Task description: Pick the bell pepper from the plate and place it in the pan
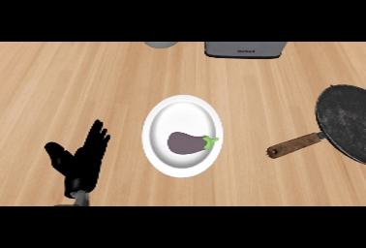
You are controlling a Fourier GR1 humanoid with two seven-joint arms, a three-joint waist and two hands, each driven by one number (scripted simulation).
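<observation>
Lying on a glossy white oval plate [159, 121]: smooth purple eggplant [186, 143].

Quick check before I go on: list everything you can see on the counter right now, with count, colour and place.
plate: one, white, centre of the counter
vegetable: one, dark purple with a green stem, looks like an eggplant rather than a bell pepper, lying on the plate's lower half
pan: one, dark grey, right edge, partly cut off, with nothing in the part that shows
pan handle: one, brown wood, pointing down-left toward the plate
appliance: one, grey, top edge, right of centre, partly cut off
round object: one, grey, top edge, left of the appliance, mostly out of view
counter: one, light wood
left hand: one, black, lower left, open, fingers up, resting
right hand: not in view
</observation>
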